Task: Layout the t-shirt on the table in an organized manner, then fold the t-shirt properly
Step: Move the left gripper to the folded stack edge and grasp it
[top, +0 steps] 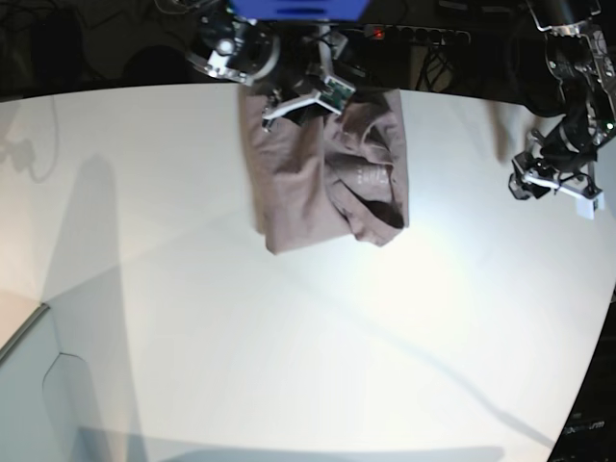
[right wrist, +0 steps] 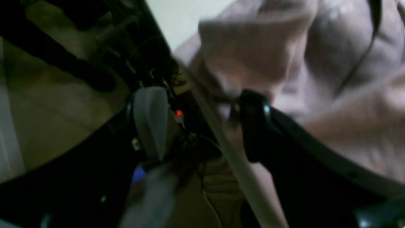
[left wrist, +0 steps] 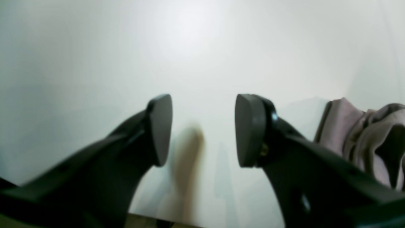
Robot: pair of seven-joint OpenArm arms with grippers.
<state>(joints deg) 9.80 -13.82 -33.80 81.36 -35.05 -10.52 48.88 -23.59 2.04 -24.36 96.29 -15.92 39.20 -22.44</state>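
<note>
Fingers of the left gripper (left wrist: 202, 129) stand well apart with nothing between the pads — only bare white table (left wrist: 190, 47) shows through the gap. In the left wrist view the t-shirt (left wrist: 364, 139) appears at the right edge of the frame, off to one side of the fingers and not in contact with them.

Fingers of the right gripper (right wrist: 202, 123) are also spread. One dark finger (right wrist: 253, 123) lies at the edge of the mauve fabric and the pale pad (right wrist: 150, 120) sits off the table edge, over the floor and cabling. Blur prevents a firm reading; no cloth appears to be pinched between the pads.

Position of the work piece, base view: the t-shirt (top: 327, 173) lies bunched and partly folded over itself at the far edge of the table (top: 289, 366), its long axis running from that edge toward the table centre. A small pale print faces up near the middle of the heap.

Governing relation: the right gripper (top: 303, 99) is directly at the shirt's far end, at the table edge. The left gripper (top: 553, 183) hangs well apart from the cloth, to its side. Judgement: the right arm is the nearer arm for the first grasp; the left arm must travel sideways to the shirt before the garment can be spread flat. Layout is not yet done.
</note>
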